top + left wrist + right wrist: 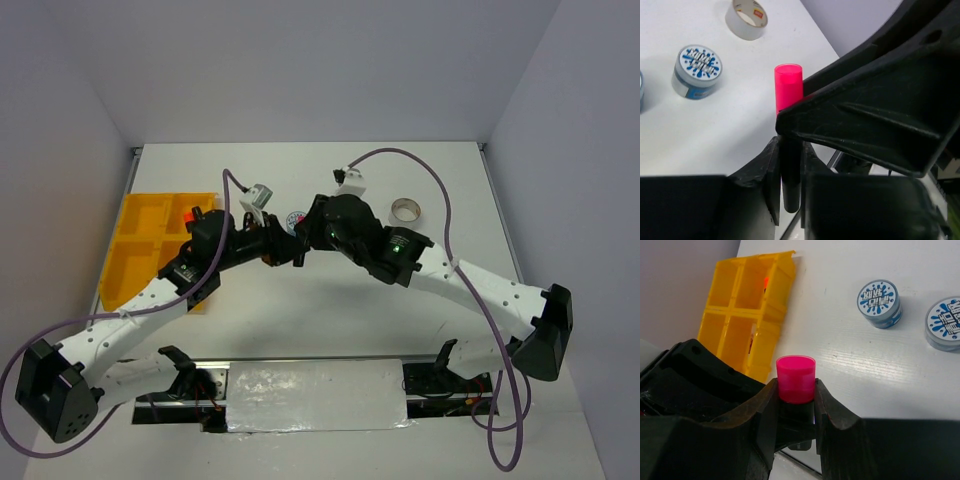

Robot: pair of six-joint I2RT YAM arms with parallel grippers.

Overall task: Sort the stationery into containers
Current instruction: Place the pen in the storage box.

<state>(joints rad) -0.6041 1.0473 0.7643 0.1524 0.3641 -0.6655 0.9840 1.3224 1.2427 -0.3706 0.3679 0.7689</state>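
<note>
A black highlighter with a pink end (796,371) is held above the table between both arms. My right gripper (796,386) is shut on its pink end. My left gripper (790,146) is shut on its black body, with the pink end (788,85) sticking out past my fingers. In the top view the two grippers meet at the table's middle (285,250). The yellow-orange tray (140,240) lies at the left and also shows in the right wrist view (735,310). Two blue-white lidded tubs and the silvery tape ring (406,210) lie on the table.
An orange-ended item (766,281) lies in a far compartment of the tray. One tub (697,71) and the tape ring (746,17) show beyond my left gripper. Purple cables loop over both arms. A foil-covered plate (315,393) lies at the near edge.
</note>
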